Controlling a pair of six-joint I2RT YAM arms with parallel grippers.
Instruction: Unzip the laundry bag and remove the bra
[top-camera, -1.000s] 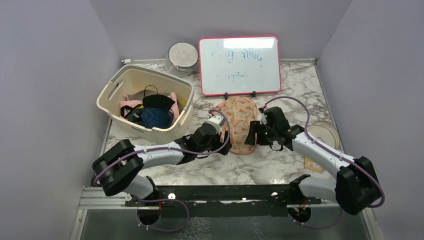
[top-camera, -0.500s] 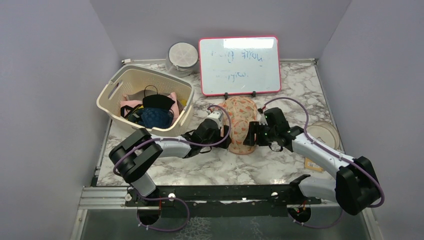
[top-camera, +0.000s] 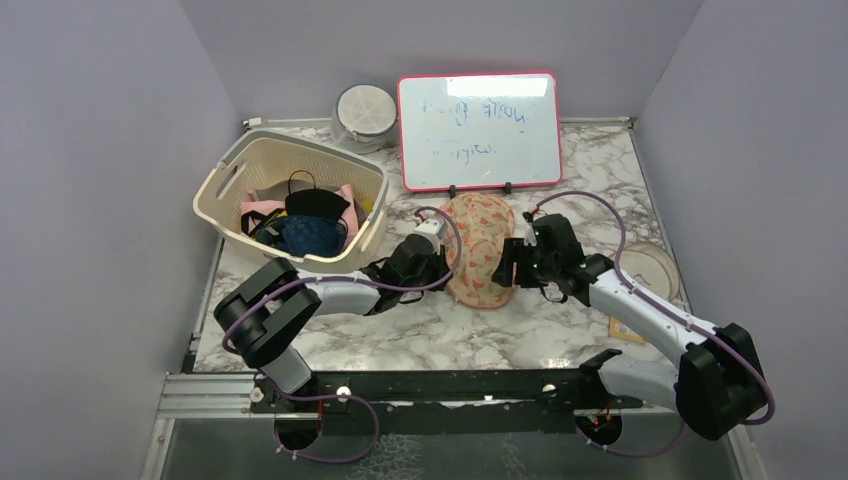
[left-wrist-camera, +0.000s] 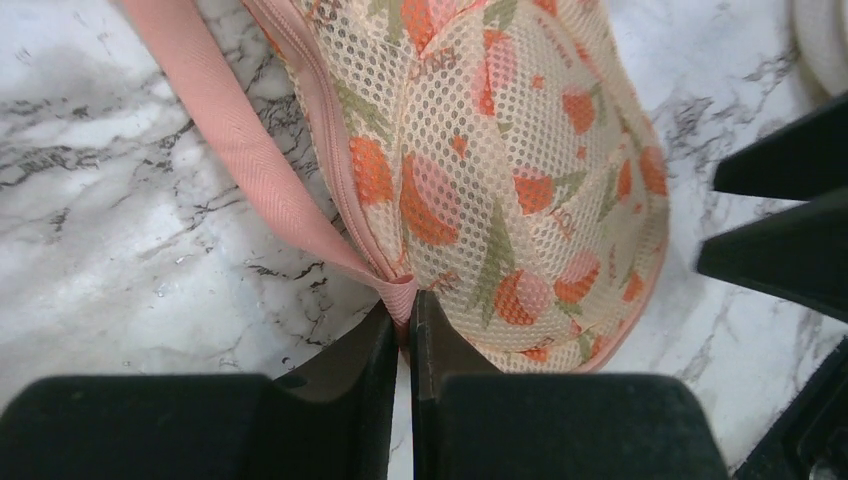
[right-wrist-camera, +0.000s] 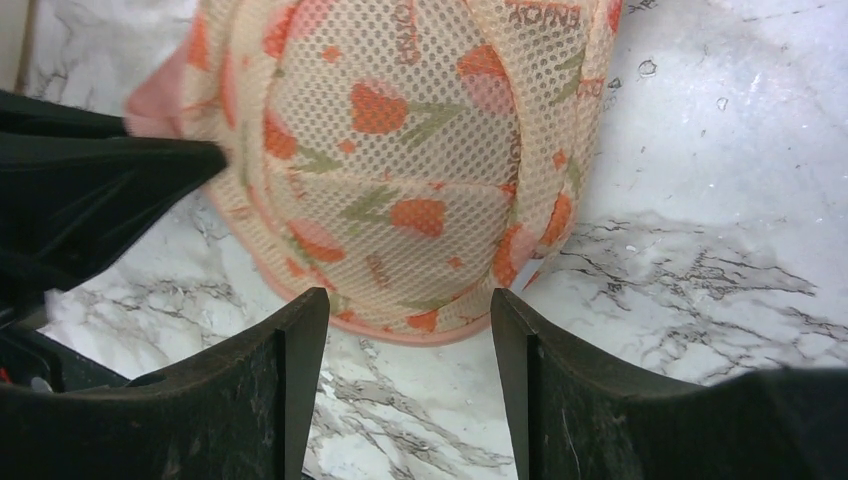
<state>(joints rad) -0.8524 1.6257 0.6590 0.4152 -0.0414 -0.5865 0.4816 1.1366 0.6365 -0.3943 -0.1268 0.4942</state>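
Note:
The laundry bag (top-camera: 478, 250) lies on the marble table between my two arms, peach mesh with an orange-pink print (left-wrist-camera: 500, 150) and pink trim. My left gripper (left-wrist-camera: 403, 305) is at its left side, shut on the pink loop (left-wrist-camera: 240, 130) where the strap meets the bag's edge. My right gripper (right-wrist-camera: 410, 305) is open at the bag's right side (right-wrist-camera: 400, 170), one finger on either side of its rounded end and not touching it. From above, the left gripper (top-camera: 432, 262) and right gripper (top-camera: 508, 266) flank the bag. The bra is hidden.
A cream perforated basket (top-camera: 232, 170) with black, blue and pink garments stands at the left. A pink-framed whiteboard (top-camera: 478, 130) and a round white container (top-camera: 364, 115) stand at the back. A round lid (top-camera: 648, 268) and a yellow card (top-camera: 625, 328) lie at the right.
My left arm reached in to the bag's left side and its gripper went from open to shut on the pink loop. The right gripper shifted slightly and stayed open.

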